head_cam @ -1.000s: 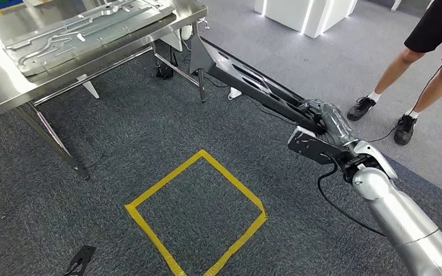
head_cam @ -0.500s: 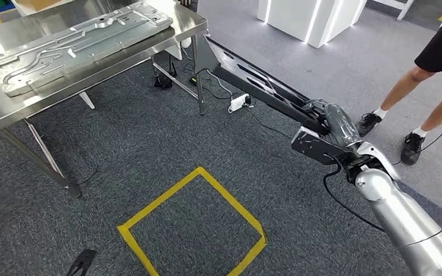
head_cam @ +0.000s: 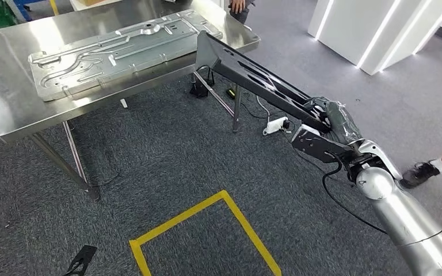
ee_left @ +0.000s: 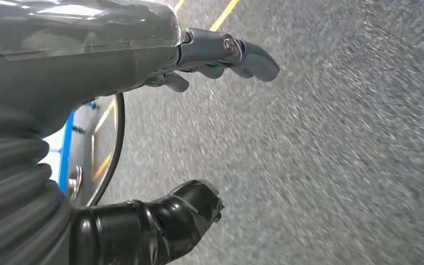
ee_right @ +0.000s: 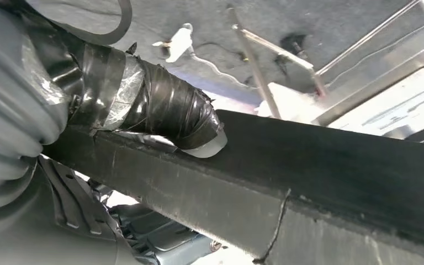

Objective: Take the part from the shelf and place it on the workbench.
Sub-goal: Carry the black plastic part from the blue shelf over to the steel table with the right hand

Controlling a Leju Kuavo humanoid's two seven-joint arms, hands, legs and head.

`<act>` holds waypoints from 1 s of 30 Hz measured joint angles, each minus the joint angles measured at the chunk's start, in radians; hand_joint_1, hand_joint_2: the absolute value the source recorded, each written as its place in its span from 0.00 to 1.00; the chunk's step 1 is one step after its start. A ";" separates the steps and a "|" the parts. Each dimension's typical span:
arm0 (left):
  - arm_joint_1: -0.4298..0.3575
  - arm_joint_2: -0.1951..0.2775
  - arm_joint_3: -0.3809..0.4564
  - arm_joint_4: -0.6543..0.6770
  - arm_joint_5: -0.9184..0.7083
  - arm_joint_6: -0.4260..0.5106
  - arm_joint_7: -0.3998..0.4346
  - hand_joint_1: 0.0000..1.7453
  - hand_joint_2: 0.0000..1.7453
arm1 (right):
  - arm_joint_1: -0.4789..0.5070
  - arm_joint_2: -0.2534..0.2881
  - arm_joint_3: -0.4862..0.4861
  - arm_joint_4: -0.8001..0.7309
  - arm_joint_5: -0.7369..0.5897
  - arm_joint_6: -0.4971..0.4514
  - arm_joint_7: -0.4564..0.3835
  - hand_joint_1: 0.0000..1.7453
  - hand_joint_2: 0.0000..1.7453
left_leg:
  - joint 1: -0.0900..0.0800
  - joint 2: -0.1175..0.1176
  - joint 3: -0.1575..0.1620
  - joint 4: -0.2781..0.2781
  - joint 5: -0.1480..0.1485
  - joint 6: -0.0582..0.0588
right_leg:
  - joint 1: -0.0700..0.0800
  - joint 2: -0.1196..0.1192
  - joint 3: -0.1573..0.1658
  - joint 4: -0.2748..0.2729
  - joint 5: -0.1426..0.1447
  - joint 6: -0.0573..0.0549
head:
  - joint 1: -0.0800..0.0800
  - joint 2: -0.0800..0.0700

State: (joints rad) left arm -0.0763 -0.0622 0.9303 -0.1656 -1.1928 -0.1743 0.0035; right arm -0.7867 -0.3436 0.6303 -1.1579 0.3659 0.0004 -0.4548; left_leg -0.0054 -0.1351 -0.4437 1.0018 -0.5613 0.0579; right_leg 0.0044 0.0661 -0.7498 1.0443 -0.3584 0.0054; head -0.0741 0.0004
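Short of the workbench (head_cam: 11, 86) edge, your right hand (head_cam: 329, 118) clamps the long dark part (head_cam: 253, 72); left hand (ee_left: 143, 99) fingers apart, holding nothing.

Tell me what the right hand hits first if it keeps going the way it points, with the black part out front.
Likely the steel workbench. The right hand holds the long black part, whose far tip sits at the bench's near edge, beside the stamped metal panel. Height against the tabletop is unclear.
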 joint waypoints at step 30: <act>0.018 -0.006 0.006 0.006 0.011 0.002 0.002 0.00 1.00 | -0.041 0.021 0.053 0.054 0.010 0.012 -0.001 1.00 1.00 | 0.013 0.000 -0.020 -0.044 0.053 -0.003 | -0.010 -0.008 0.003 -0.024 -0.041 0.005 | 0.019 0.000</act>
State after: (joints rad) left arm -0.0582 -0.0679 0.9368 -0.1595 -1.1820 -0.1723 0.0054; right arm -0.8278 -0.3223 0.6830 -1.1037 0.3763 0.0121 -0.4557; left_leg 0.0078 -0.1353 -0.4638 0.9574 -0.5078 0.0553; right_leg -0.0053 0.0584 -0.7463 1.0204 -0.3990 0.0100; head -0.0548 0.0003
